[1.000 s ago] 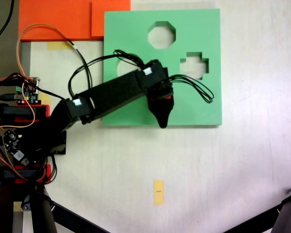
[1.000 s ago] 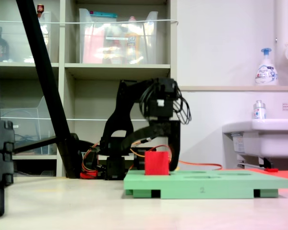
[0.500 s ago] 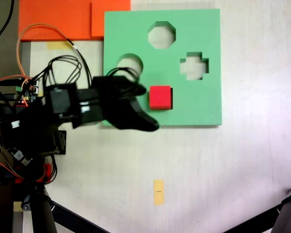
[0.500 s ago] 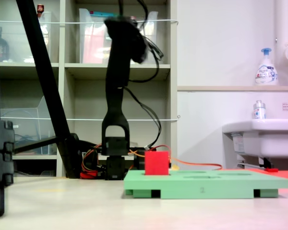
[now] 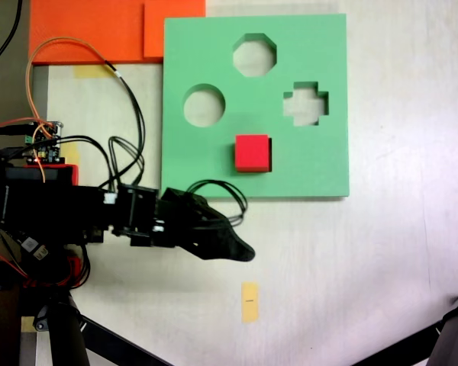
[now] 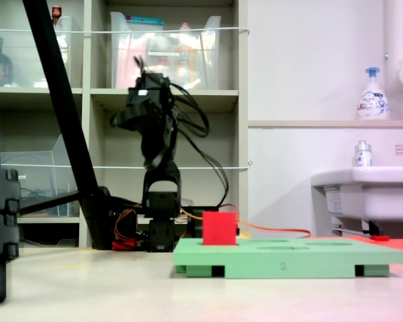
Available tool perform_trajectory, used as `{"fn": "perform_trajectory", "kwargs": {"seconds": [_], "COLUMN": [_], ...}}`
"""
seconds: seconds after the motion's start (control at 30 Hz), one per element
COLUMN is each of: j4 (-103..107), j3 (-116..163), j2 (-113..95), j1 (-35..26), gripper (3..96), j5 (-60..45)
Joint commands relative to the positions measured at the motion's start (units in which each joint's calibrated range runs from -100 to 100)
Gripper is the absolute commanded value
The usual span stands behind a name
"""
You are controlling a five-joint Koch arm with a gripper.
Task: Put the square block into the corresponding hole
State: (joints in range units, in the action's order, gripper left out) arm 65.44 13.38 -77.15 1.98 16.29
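Red foam cube [image 5: 253, 153] sits proud in green foam board [image 6: 289, 256]; press it flush. Gripper [image 5: 230, 245] empty, jaw state unclear.

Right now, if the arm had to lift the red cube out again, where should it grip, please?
Probably from straight above, closing the fingers on two opposite side faces of the red cube. Its upper part stands proud of the green board, as the second exterior view shows, leaving those faces exposed.

You have open room above the green board [image 5: 320, 168]; only the red cube [image 5: 253, 152] stands up at its lower middle.
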Motion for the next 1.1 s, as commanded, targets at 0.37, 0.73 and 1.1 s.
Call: {"fn": "perform_trajectory", "kwargs": {"seconds": [0.37, 0.73, 1.1], "j4": [-78.49, -66.94, -66.94], "j3": [86.33, 86.62, 86.62], "j2": [-22.85, -22.85, -22.85], "j1": [-3.81, -3.22, -3.13], "gripper": [65.2, 61.7, 47.4], "j5": [-13.43, -19.44, -19.49]}}
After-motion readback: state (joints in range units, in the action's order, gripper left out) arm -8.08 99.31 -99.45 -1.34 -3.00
